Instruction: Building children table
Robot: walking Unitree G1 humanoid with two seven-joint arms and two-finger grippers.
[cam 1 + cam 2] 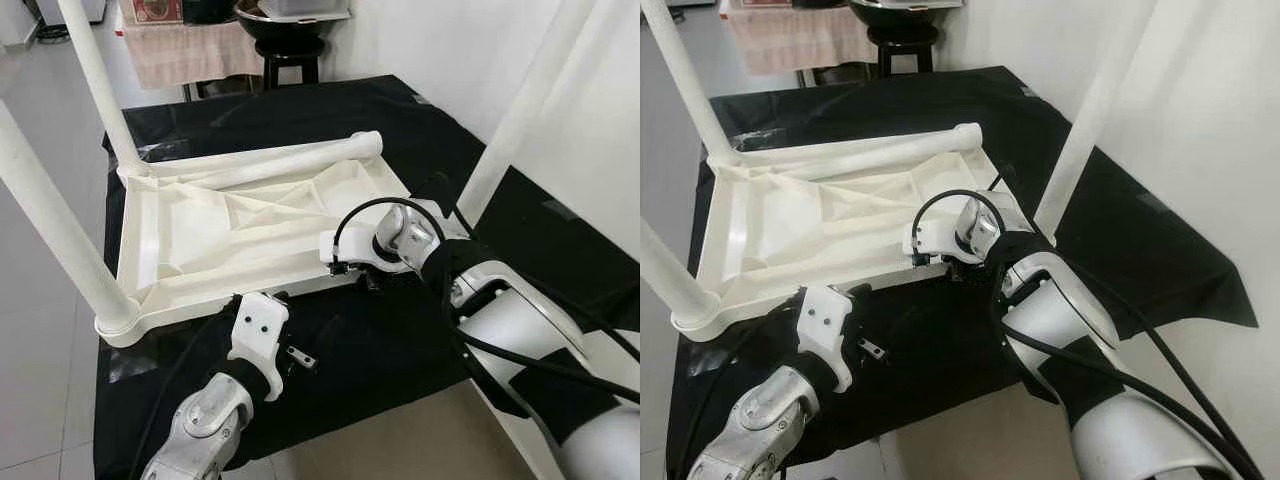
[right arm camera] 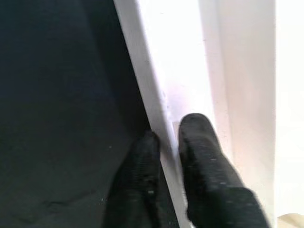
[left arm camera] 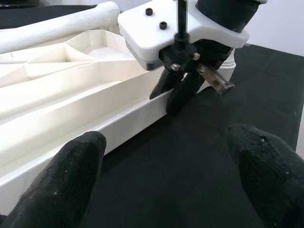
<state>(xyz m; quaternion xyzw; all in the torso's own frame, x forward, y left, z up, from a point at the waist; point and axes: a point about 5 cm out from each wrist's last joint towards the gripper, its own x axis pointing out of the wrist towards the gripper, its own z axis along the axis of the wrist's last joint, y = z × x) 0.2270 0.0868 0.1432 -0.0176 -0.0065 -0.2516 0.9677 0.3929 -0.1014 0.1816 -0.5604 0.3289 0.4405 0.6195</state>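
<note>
Holding the item steady: white plastic children's tabletop (image 1: 250, 225), inverted, ribbed underside up, lying on a desk (image 1: 380, 350) draped in black cloth. Legs: three white legs already standing upright in their corner sockets, namely near-left leg (image 1: 50, 220), far-left leg (image 1: 100, 80) and right leg (image 1: 520, 110); a fourth leg (image 1: 290, 158) lies flat along the far edge of the tabletop, apparently not yet fitted. Right pincer (image 2: 166, 142): narrowed onto the tabletop's near rim (image 3: 128, 123), one finger on the outside wall and one inside, gripping the thin edge near the right corner. Left pincer (image 3: 164, 156): spread wide, holding nothing, hovering low over the black cloth just beside the near rim, left of the right pincer and pointed towards it. Step in hand, as judged: bracing the tabletop by its rim, with the leg work not finished. Next move, as judged: calls for keeping the rim clamp firm while the free pincer goes for the loose leg, then standing it up at whichever socket remains open. Not determinable: which corner lacks a leg; whether the standing legs are fully seated; tops of all three upright legs, cut off by the frame edges. Background: dark stool (image 1: 290, 55) and a towel (image 1: 180, 50) beyond the desk, partly cut off.
</note>
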